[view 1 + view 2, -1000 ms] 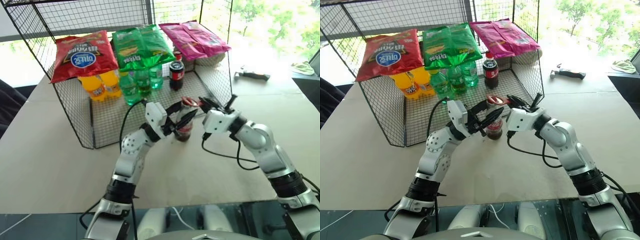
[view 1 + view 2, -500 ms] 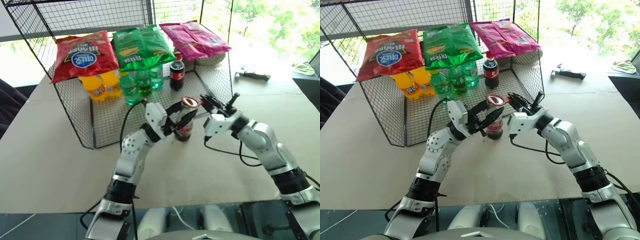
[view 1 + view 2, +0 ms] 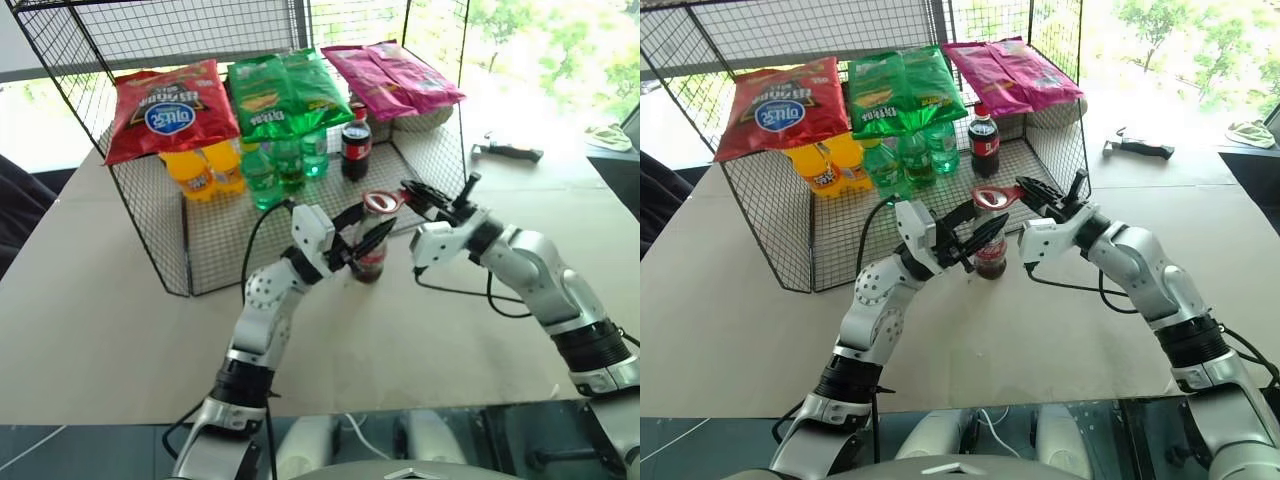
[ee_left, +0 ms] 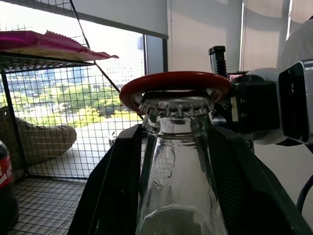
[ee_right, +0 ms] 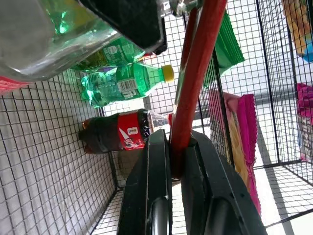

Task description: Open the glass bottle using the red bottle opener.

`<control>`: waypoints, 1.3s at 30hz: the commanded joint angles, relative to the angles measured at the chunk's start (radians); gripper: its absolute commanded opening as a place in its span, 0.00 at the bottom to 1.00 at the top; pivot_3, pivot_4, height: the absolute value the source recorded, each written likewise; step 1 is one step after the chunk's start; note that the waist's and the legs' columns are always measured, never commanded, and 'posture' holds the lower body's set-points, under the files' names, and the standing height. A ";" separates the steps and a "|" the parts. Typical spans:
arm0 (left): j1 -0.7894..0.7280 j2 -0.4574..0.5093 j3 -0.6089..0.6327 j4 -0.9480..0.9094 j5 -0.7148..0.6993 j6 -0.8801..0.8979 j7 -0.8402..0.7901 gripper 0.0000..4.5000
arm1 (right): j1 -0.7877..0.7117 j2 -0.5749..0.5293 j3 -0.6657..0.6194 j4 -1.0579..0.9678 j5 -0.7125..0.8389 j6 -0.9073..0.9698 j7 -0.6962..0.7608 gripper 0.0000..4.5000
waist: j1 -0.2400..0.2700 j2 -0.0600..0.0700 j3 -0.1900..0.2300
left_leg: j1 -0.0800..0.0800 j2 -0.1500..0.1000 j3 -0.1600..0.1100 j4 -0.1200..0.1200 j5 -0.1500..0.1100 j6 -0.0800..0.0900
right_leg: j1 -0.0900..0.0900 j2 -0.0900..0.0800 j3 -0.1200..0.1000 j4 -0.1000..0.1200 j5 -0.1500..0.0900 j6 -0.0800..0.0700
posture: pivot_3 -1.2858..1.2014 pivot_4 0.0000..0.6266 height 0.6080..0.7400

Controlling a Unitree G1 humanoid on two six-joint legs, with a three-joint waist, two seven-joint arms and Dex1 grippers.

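Head views: the left gripper (image 3: 362,240) stands with its two black fingers spread around the glass bottle (image 3: 369,255), clamping it upright on the table (image 3: 110,300) just in front of the wire rack (image 3: 150,215). The right gripper (image 3: 412,196) is pressed together on the handle of the red bottle opener (image 3: 381,202). A second ago the opener lay flatter and lower at the bottle's top, its head tipped; now the right wrist has risen and rolled, and the ring head sits more level over the crown cap (image 3: 374,205). The bottle and the left arm have not moved. My reading is that the lever stroke is under way, not finished: the cap looks still seated.

Left wrist view: between this gripper's own fingers (image 4: 110,186) rises the clear neck of the glass bottle (image 4: 176,161), with the crimped crown cap (image 4: 174,105) still on. The red ring (image 4: 173,83) of the opener lies right above and around the cap's far rim, touching or nearly so; whether its lip is hooked under the crimp I cannot tell. The right gripper's body sits just beyond the neck.

Right wrist view: this gripper's fingers (image 5: 149,181) pinch the opener's red handle (image 5: 195,73), which runs straight out from between them toward the glass bottle (image 5: 44,39) held by the other gripper's black finger (image 5: 127,14). Beyond, inside the rack, lie a dark plastic cola bottle (image 5: 122,134) and a green plastic bottle (image 5: 124,81).

The lift suggests prying has begun; a slipping hook is the risk.
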State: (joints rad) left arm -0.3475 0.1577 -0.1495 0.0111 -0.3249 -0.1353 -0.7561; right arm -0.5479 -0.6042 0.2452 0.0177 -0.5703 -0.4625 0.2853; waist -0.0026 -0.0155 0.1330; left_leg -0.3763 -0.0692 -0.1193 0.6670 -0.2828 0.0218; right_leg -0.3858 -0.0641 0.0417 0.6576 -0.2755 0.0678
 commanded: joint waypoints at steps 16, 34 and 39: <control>0.019 -0.009 -0.022 0.020 0.014 0.028 -0.001 0.37 | -0.039 0.000 -0.087 -0.030 0.051 -0.024 -0.032 0.00 | 0.002 0.000 0.000 | -0.001 0.000 -0.001 -0.001 0.000 0.000 | 0.000 0.000 0.000 -0.001 0.000 0.000 | 0.52 0.24 1.00; 0.023 -0.006 -0.013 -0.024 -0.031 0.057 -0.022 0.93 | 0.127 0.201 -0.113 -0.111 0.443 0.241 0.108 0.00 | -0.001 0.001 0.001 | -0.003 0.000 -0.001 -0.001 0.000 0.000 | -0.003 0.000 0.000 -0.001 0.000 0.000 | 0.52 0.24 1.00; 0.040 0.010 -0.020 -0.045 -0.039 0.076 -0.050 0.97 | 0.148 0.211 -0.129 -0.129 0.478 0.283 0.115 0.00 | -0.005 0.001 0.001 | -0.004 0.000 -0.001 -0.002 0.000 0.000 | -0.004 0.000 0.000 -0.001 0.000 0.000 | 0.52 0.24 1.00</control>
State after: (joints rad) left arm -0.3136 0.1653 -0.1650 0.0093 -0.3546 -0.0591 -0.7931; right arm -0.3985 -0.3935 0.1516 -0.0634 -0.1161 -0.1891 0.3983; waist -0.0072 -0.0149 0.1340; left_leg -0.3800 -0.0688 -0.1202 0.6647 -0.2829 0.0218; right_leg -0.3894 -0.0642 0.0416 0.6565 -0.2755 0.0677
